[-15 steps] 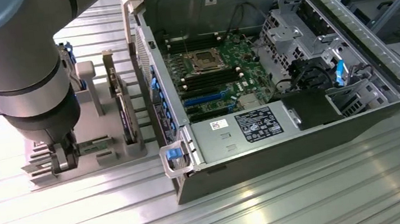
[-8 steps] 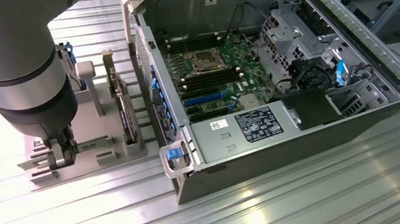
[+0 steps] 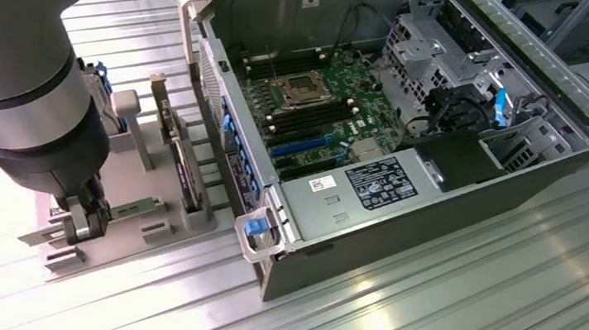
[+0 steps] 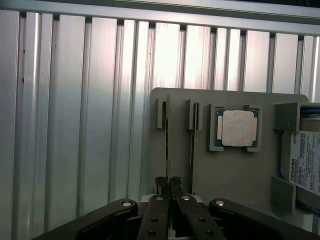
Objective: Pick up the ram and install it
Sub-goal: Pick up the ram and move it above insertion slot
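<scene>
Gripper (image 4: 168,184): jaws narrow, pinching 1 ram (image 4: 168,135) standing on edge in grey holder (image 4: 235,175), near CPU chip (image 4: 238,128); computer case (image 3: 399,103) well apart.

- The ribbed metal desk (image 3: 433,307) lies bare in front of the open computer case (image 3: 423,221) in the exterior view, leaving wide free room.
- On the gray holder (image 4: 235,175), the hand (image 4: 168,186) is closed on the ram (image 4: 168,140). A second thin stick (image 4: 192,145) stands just beside it, leaving a narrow gap.
- An upright expansion card (image 3: 181,169) stands between the holder and the case.
- The CPU chip (image 4: 238,128) lies flat and low. The hard drive (image 4: 306,165) sits at the holder's edge.
- Inside the case, the drive cage (image 3: 425,42), black cables (image 3: 454,105) and power supply (image 3: 353,191) crowd the exterior view's right. The motherboard (image 3: 310,105) is open from above.
</scene>
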You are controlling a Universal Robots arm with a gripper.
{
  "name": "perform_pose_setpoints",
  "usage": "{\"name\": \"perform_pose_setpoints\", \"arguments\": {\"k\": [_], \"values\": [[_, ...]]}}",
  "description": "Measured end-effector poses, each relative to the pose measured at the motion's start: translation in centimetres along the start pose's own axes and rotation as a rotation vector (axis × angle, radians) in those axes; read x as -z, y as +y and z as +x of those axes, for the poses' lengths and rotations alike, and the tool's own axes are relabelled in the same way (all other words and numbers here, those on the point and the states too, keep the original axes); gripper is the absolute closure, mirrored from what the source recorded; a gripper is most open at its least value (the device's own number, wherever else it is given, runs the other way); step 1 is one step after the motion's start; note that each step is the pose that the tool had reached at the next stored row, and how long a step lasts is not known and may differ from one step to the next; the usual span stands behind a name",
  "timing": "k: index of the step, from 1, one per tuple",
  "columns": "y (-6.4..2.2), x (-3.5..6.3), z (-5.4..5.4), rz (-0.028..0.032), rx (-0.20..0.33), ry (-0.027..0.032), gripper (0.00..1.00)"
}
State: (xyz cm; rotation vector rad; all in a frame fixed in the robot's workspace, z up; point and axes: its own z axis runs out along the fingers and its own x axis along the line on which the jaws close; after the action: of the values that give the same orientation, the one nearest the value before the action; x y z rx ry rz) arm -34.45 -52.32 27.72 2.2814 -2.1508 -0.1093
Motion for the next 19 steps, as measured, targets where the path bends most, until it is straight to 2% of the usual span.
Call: {"name": "perform_pose_setpoints", "arguments": {"k": [19], "values": [[0.26, 5.22, -0.4, 0.0001, 0.0, -0.0001, 0.88]]}}
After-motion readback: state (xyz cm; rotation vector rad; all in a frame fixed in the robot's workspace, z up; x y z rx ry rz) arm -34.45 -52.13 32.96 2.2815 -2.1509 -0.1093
